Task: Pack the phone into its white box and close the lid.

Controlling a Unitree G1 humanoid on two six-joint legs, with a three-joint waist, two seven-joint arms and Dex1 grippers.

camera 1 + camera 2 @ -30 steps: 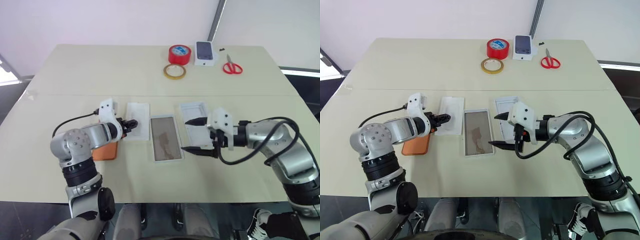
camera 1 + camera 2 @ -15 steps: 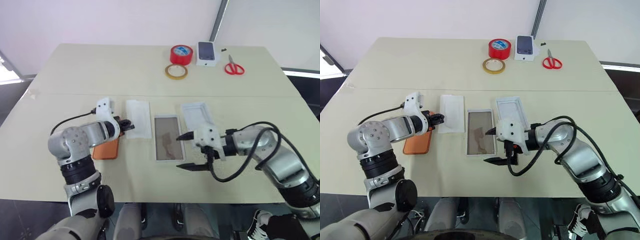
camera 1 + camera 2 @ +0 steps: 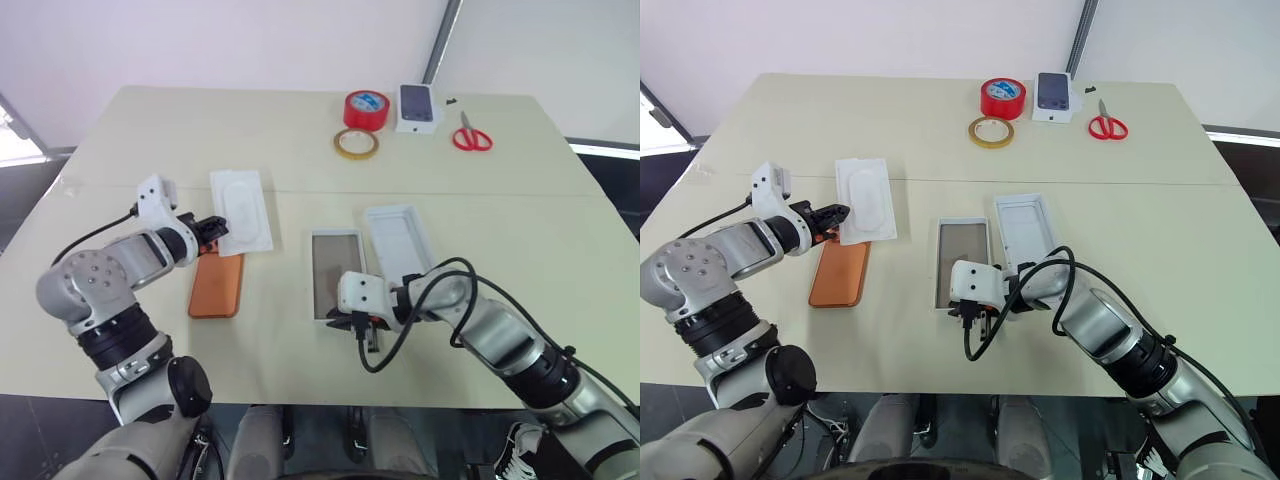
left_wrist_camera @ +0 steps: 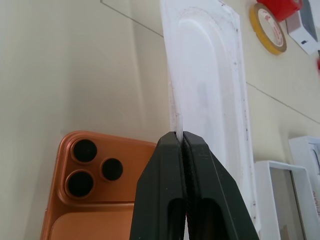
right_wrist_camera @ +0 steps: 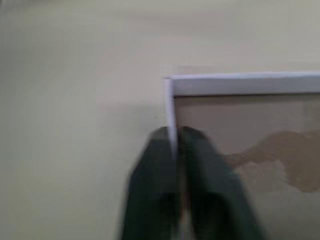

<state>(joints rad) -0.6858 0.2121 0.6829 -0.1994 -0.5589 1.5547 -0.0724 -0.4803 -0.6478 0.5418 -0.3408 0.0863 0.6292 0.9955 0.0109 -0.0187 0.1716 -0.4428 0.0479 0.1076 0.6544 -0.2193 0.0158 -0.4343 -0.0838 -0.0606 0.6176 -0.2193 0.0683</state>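
The light was bright and even, coming from above, and the table (image 3: 300,140) showed almost no glare. Shadows were soft and short; a faint one lay under the left gripper (image 3: 214,231) and another under the right gripper (image 3: 975,318). Both head views were sharp in the middle, with straight edges bending a little toward the corners. In the left wrist view the fingers (image 4: 167,190) were clear, while the far things beyond them were a little soft. In the right wrist view the fingers (image 5: 157,190) were blurred, and the white box (image 5: 240,84) rim in front of them was soft too.
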